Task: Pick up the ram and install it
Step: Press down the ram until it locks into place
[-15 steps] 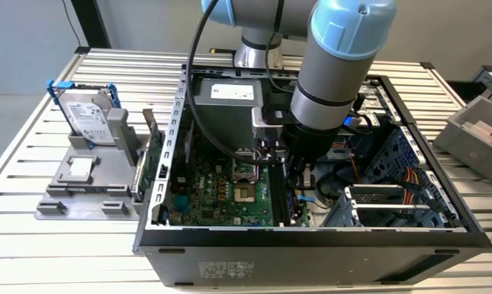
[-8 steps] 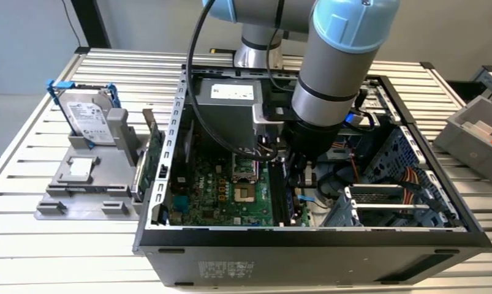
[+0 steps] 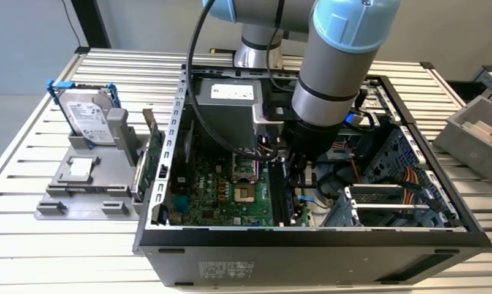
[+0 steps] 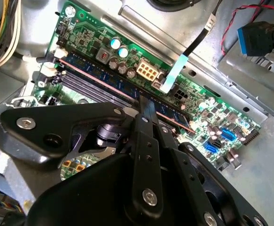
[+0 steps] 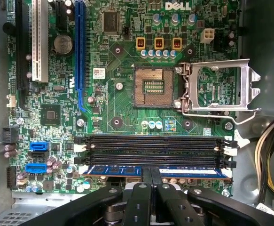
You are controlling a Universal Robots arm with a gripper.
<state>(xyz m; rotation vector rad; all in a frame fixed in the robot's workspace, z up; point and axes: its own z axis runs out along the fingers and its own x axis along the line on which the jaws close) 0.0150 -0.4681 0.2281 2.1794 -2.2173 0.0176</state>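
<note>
Blue ram [image 5: 183, 172] is clamped mid-length in the narrowed pincer [image 5: 150, 178], long axis parallel to the memory slots [image 5: 153, 147], directly over the outermost one.

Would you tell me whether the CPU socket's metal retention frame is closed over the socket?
No: in the first wrist view the metal frame is swung open beside the bare CPU socket.

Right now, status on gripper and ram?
Gripper shut on ram. Ram lying along the slot nearest the board edge. Three slots beside it empty.
</note>
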